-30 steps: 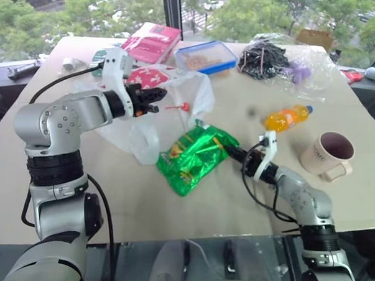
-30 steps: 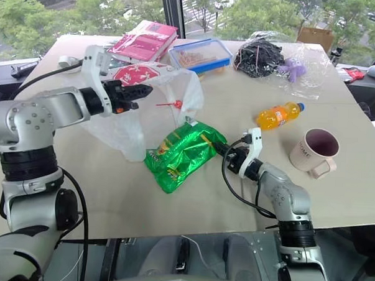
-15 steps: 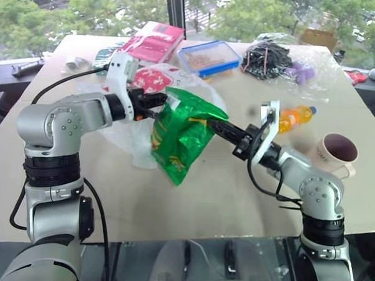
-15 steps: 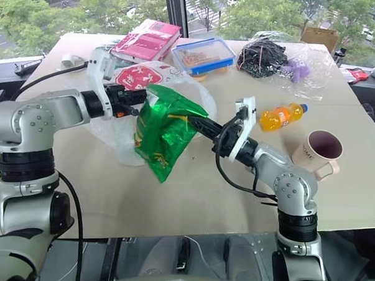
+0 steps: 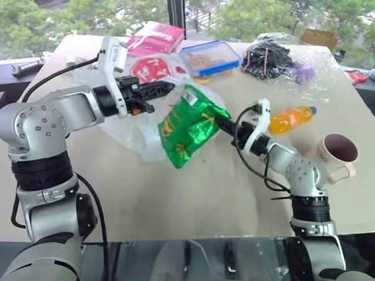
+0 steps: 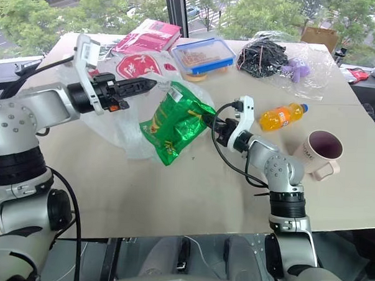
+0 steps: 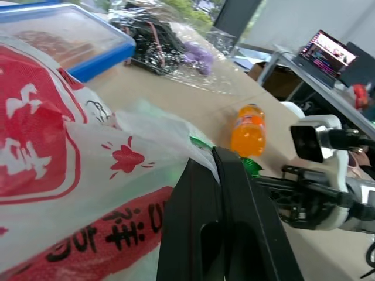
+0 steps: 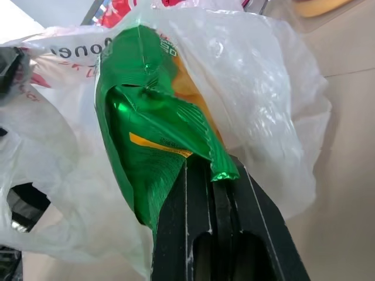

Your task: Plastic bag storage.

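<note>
Status, as I read it from the console: the task is partly done. The left gripper (image 5: 168,87) is closed on a fold of the plastic bag (image 5: 141,129), holding its upper edge raised off the counter (image 5: 191,203); the rest of the bag drapes down and spreads on the counter below that arm. The right gripper (image 5: 214,121) is closed on one corner of the green snack packet (image 5: 187,125), which hangs in the air just beside the raised bag edge, touching or nearly touching the film. In the right wrist view the packet lies against the white film, but I cannot tell whether any part has passed the bag mouth. I judge loading to be at the insertion step: the packet is lifted and presented, not yet dropped in.

Remaining: enter the packet through the opening, release it, then deal with whatever else belongs in the bag.

Clearances: the near half of the counter is open and suits lowering moves. Behind the bag stand a red packet (image 5: 156,39) and a blue-lidded box (image 5: 206,58), both close to the left gripper's reach. An orange bottle (image 5: 290,118) and a mug (image 5: 333,157) lie beside the right arm, so I would avoid swinging that elbow outward. The counter's near edge is well apart from both grippers.
</note>
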Controlling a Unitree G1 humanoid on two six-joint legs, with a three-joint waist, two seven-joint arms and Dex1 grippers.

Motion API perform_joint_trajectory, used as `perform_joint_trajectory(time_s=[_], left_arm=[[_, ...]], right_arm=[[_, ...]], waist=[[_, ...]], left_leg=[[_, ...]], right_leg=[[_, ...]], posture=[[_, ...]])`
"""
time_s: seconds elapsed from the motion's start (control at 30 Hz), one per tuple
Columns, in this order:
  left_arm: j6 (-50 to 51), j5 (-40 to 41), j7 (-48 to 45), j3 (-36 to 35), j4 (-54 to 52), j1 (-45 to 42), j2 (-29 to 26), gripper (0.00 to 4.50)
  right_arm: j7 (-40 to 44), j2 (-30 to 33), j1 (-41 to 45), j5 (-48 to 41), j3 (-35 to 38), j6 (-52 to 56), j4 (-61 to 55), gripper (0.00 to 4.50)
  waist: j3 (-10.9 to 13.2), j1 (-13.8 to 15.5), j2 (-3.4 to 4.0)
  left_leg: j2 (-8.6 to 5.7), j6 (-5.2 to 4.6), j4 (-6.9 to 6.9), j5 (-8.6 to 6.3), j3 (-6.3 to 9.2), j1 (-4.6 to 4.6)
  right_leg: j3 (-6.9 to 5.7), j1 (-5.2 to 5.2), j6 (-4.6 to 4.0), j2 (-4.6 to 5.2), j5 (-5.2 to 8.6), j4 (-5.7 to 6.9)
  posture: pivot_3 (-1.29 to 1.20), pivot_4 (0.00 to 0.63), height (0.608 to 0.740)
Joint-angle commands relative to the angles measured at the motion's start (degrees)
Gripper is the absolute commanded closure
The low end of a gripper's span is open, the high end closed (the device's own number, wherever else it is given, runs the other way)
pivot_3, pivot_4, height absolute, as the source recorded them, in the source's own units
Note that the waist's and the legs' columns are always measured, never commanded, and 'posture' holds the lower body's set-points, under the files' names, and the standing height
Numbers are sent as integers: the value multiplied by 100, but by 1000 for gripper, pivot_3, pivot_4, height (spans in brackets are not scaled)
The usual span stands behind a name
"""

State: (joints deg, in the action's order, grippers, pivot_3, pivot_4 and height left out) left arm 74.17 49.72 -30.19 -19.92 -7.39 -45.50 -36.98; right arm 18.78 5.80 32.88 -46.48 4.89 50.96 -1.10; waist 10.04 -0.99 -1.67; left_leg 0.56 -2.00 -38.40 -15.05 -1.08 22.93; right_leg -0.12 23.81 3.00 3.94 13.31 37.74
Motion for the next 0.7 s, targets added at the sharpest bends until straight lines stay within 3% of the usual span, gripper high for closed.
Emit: perform_joint_trajectory(time_s=[0.03,0.2,0.3,0.53,0.7], left_arm=[[-13,285,-94,-140,-283,31,-38,4500],[-518,-103,436,-92,-201,-10,235,4500],[-464,112,351,-131,-205,-79,241,4500],[299,1125,-57,-82,-1115,814,-47,4500],[-65,677,124,135,-1310,1475,-200,4500]], right_arm=[[-35,-113,211,-103,44,111,-76,4485],[394,-179,410,-110,-414,285,-300,4485],[253,-352,634,-25,-353,215,-42,4485],[-525,-1064,1535,272,498,-798,1541,4485],[-709,-1327,1930,200,989,-1146,2231,4485]], waist=[[0,-2,0],[1,-11,2],[2,-23,3],[5,-87,7],[6,-119,9]], left_leg=[[0,0,0,0,0,0],[1,0,0,0,1,0],[1,0,0,0,1,-1],[1,21,5,12,-1,-1],[1,23,9,13,1,1]], right_leg=[[0,0,0,0,0,0],[0,0,0,0,0,1],[0,0,0,-2,0,2],[2,1,0,2,0,-3],[1,4,-1,3,0,-3]], posture=[[0,150,740],[0,150,740],[0,150,740],[0,150,740],[0,150,740]])
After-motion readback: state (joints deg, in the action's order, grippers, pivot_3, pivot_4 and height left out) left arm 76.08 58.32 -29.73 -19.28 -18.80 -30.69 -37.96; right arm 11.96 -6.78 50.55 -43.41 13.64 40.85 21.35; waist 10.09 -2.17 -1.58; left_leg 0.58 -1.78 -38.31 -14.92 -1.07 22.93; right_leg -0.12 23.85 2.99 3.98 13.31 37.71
